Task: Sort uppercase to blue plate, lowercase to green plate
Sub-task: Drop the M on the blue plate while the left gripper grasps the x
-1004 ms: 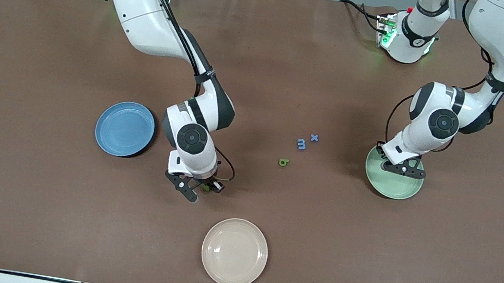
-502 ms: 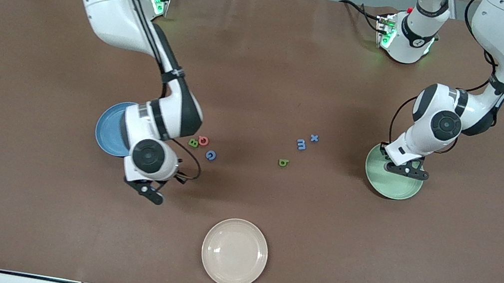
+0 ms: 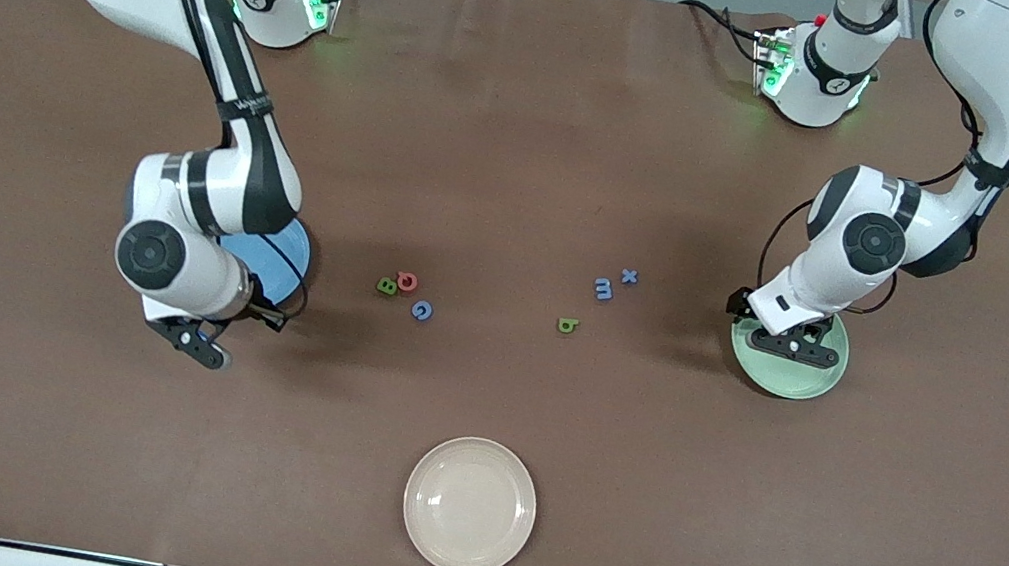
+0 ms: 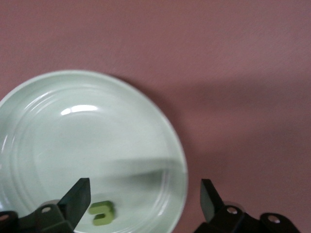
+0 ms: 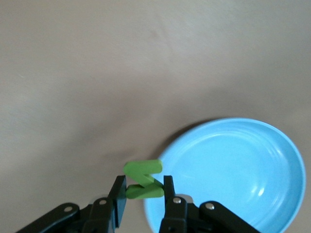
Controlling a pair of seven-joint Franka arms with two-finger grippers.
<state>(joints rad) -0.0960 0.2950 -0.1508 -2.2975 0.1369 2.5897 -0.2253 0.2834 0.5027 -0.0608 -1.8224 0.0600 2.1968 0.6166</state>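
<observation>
My right gripper (image 5: 144, 189) is shut on the green N (image 5: 143, 178) and hangs over the table at the rim of the blue plate (image 5: 233, 170), on the side of the plate (image 3: 292, 251) nearer the front camera. My left gripper (image 4: 144, 196) stands open over the green plate (image 4: 73, 145), where a green u (image 4: 102, 213) lies between its fingers, just released. On the table between the plates lie green B (image 3: 386, 286), red Q (image 3: 407, 281) and blue G (image 3: 422, 311). Toward the green plate (image 3: 803, 379) lie green b (image 3: 568, 325), blue m (image 3: 603, 289) and blue x (image 3: 629, 276).
A cream plate (image 3: 469, 505) sits by the table edge nearest the front camera, midway between the arms. The right arm's forearm covers most of the blue plate in the front view.
The right arm swung from mid-table toward the blue plate with the green N, uncovering B, Q and G. The left gripper opened over the green plate and let go of the green u.
</observation>
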